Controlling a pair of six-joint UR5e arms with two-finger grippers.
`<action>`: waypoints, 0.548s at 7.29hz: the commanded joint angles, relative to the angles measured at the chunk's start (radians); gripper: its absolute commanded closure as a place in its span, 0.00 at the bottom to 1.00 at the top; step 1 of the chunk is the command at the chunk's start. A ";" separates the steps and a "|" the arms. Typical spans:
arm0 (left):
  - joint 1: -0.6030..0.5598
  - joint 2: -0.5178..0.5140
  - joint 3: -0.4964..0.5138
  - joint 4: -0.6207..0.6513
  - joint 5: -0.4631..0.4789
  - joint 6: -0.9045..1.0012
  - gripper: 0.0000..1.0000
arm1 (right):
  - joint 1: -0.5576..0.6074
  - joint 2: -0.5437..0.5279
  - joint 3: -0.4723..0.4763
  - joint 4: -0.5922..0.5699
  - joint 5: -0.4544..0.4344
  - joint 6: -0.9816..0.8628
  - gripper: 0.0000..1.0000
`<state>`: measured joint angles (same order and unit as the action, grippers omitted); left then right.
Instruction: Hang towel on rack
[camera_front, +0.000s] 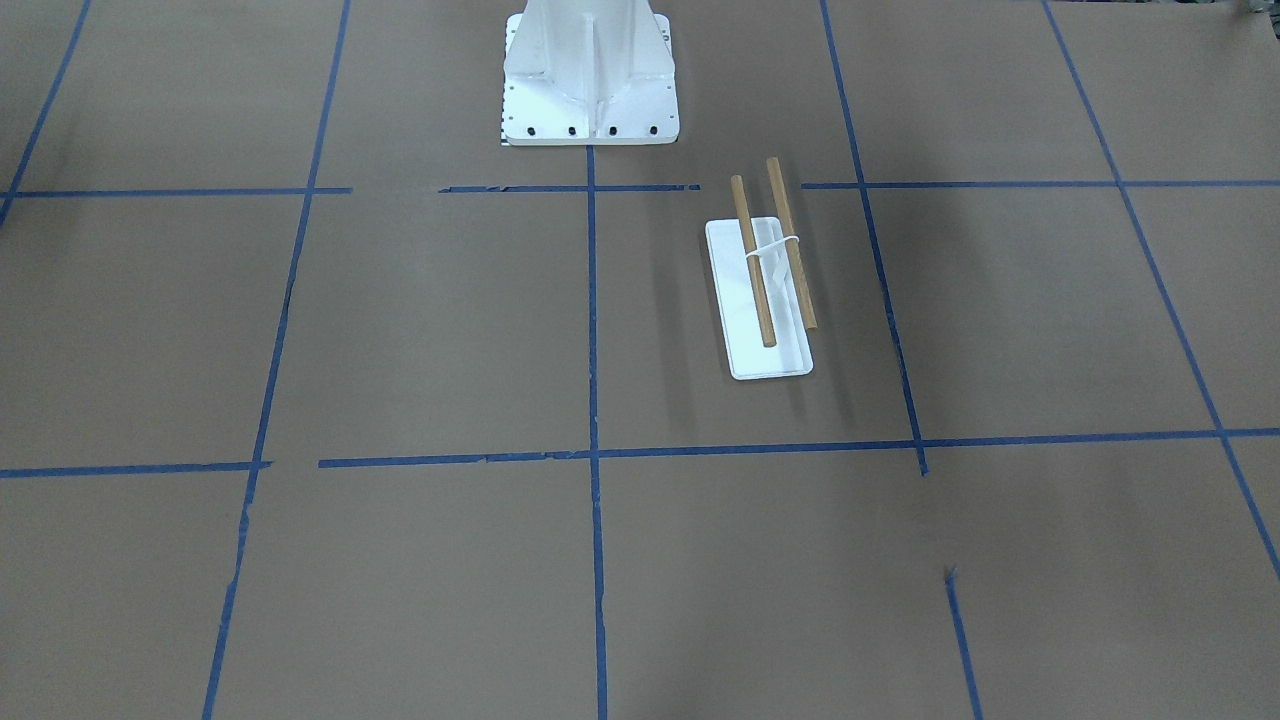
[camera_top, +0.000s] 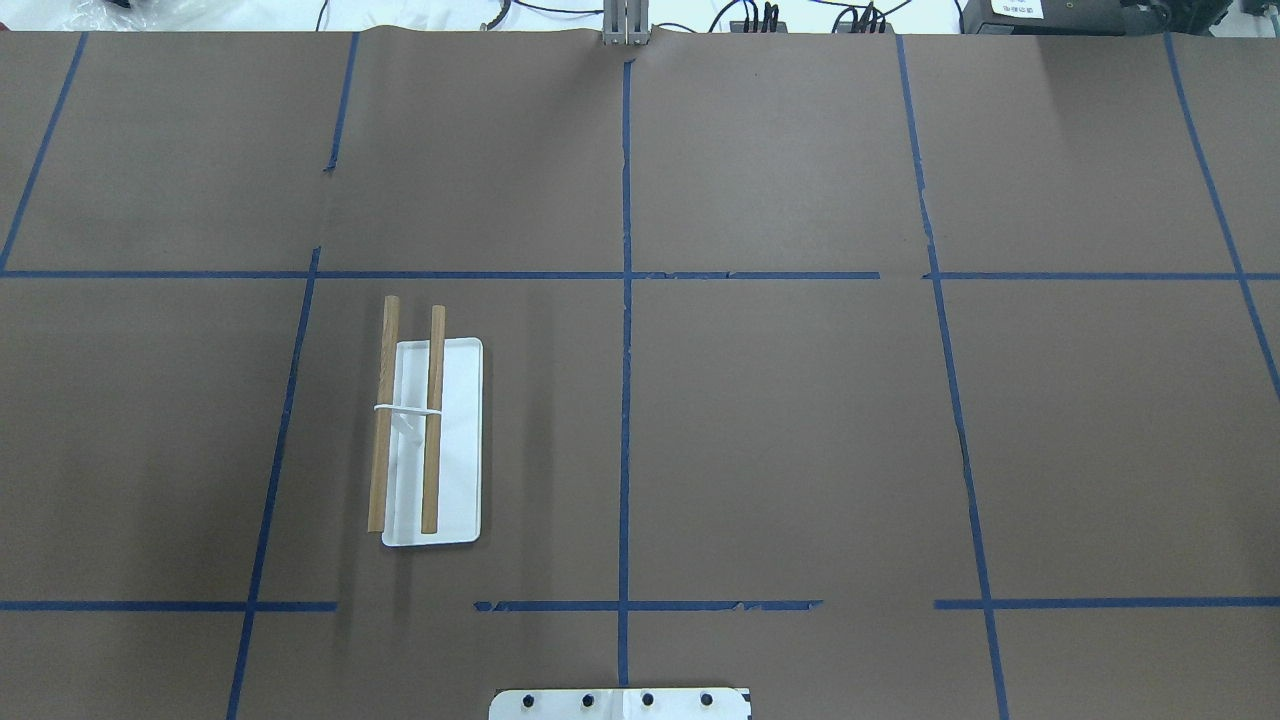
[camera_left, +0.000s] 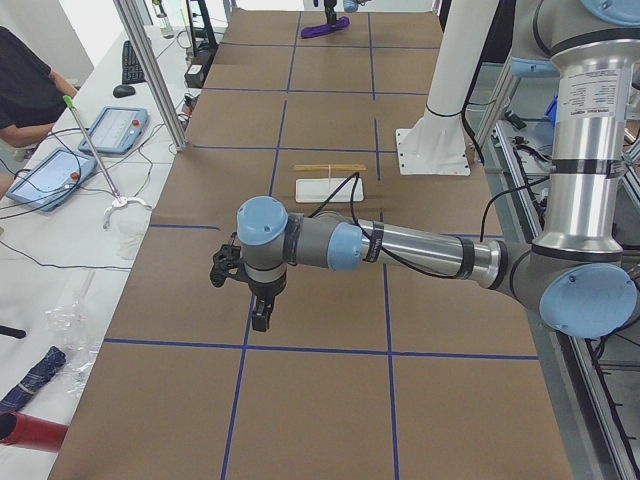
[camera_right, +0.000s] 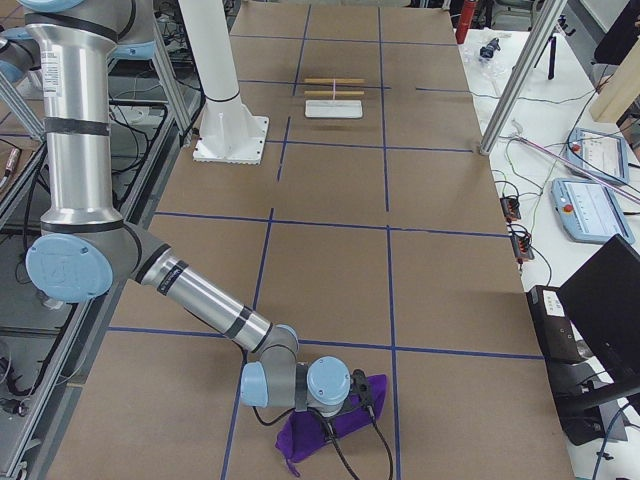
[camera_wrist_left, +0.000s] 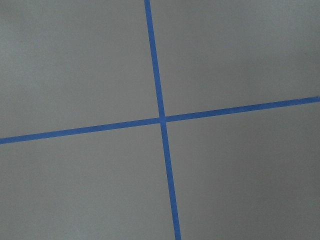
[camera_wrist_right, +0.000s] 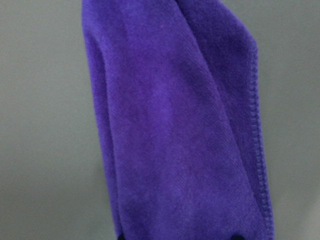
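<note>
The rack (camera_front: 760, 290) stands on the brown table: a white base, a white upright and two wooden dowels. It also shows in the overhead view (camera_top: 430, 440) and far off in both side views (camera_left: 330, 180) (camera_right: 333, 100). The purple towel (camera_right: 330, 425) lies crumpled near the table end on my right and fills the right wrist view (camera_wrist_right: 175, 130). My right gripper (camera_right: 365, 400) is down on the towel; it is mostly open; I cannot tell if it is closing. My left gripper (camera_left: 260, 320) hangs over bare table, apart from the rack; its state is unclear.
The large white pedestal (camera_front: 590, 80) stands at the robot's side of the table (camera_top: 620, 703). Blue tape lines (camera_wrist_left: 161, 119) grid the brown paper. Metal posts (camera_left: 150, 70) (camera_right: 520, 70) rise at the operators' edge, with tablets (camera_left: 110, 130) and a laptop (camera_right: 610, 300) beyond.
</note>
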<state>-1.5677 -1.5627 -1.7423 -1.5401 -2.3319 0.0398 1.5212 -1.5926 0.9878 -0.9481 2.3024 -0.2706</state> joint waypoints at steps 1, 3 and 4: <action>0.000 0.007 -0.002 0.000 -0.001 0.000 0.00 | 0.000 0.002 0.018 0.005 0.003 -0.010 1.00; 0.000 0.007 -0.002 0.000 -0.001 0.000 0.00 | 0.002 -0.003 0.070 0.003 0.006 -0.009 1.00; 0.000 0.007 -0.002 0.002 -0.001 -0.001 0.00 | 0.004 0.000 0.098 0.003 0.017 -0.009 1.00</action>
<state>-1.5677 -1.5560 -1.7440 -1.5398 -2.3327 0.0396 1.5234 -1.5941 1.0539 -0.9452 2.3099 -0.2795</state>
